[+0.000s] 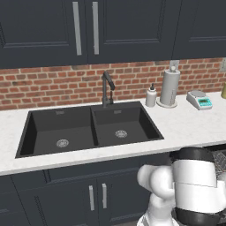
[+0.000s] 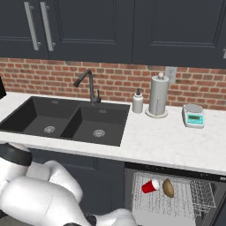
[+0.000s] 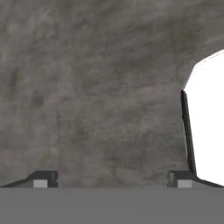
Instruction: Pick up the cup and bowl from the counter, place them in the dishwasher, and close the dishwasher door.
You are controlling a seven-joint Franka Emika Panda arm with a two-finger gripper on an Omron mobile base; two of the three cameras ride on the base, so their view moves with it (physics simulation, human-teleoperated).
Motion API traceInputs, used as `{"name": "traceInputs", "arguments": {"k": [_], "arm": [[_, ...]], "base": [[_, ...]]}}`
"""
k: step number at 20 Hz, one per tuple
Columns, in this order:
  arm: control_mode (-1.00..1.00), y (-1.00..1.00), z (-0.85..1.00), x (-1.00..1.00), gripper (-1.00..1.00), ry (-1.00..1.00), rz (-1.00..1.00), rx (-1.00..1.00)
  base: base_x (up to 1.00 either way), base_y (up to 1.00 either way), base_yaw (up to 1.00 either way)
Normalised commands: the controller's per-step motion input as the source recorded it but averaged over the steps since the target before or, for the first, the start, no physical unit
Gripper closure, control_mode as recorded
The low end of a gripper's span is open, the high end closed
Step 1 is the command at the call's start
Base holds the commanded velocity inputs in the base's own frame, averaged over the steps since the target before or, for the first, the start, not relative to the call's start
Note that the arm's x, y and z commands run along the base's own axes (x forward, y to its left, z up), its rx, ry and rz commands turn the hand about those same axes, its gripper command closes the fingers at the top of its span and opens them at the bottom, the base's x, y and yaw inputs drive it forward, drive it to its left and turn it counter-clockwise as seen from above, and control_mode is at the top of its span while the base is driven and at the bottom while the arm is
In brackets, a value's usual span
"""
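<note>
Cup [image 2: 151, 186] and bowl [image 2: 168, 187] lie side by side, touching or nearly so, on the grey wire rack [image 2: 194, 196] of the dishwasher [image 2: 174, 171], seen from my right base camera. I see the cup as small and bright red, tipped on its side with its pale mouth turned toward the bowl; the bowl is brown, rounded and wood-like, tilted up on its edge just beside it.

From the hand camera, my gripper [image 3: 111, 178] stands with its two dark fingertips [image 3: 43, 178] spread far apart, and I see nothing between them. Ahead of the fingers lies a mottled grey, stone-like surface [image 3: 96, 87]; off beyond one fingertip a bright white shape with a thin black edge cuts in, and I cannot tell what it is.

I can read no brand or lettering anywhere. A small scale [image 2: 193, 115] shows a teal display panel, its figures too small for me to make out.

Above the rack runs the white marbled counter [image 2: 167, 141] with its black double sink [image 2: 66, 121] and dark faucet [image 2: 88, 84]. On the counter stand a white soap bottle [image 2: 137, 101], a paper-towel roll [image 2: 158, 95] and the scale, before a red brick wall [image 2: 53, 77]. I cannot place the hand against the rack from these views.
</note>
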Motion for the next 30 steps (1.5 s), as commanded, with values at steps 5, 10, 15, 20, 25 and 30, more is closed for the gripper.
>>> {"name": "traceInputs", "arguments": {"k": [5, 10, 15, 20, 25, 30], "arm": [[-1.00, -0.30, 0.01, -0.95, -1.00, -0.01, -0.04, 0.53], [-1.00, 0.00, -0.05, -0.90, -1.00, -0.22, -0.02, 0.46], [-1.00, 0.00, -0.22, -0.74, -1.00, -0.24, -0.03, 0.43], [-1.00, 0.00, -0.05, -0.31, -1.00, -0.20, -0.01, 0.37], [-1.00, -0.10, 0.00, -0.06, -1.00, -0.10, 0.00, 0.20], [-1.00, -0.44, 0.00, -0.13, -1.00, -0.07, 0.01, 0.20]], "base": [[0.00, 0.00, 0.00], [0.00, 0.00, 0.00], [0.00, 0.00, 0.00], [0.00, 0.00, 0.00], [0.00, 0.00, 0.00], [0.00, 0.00, 0.00]]}}
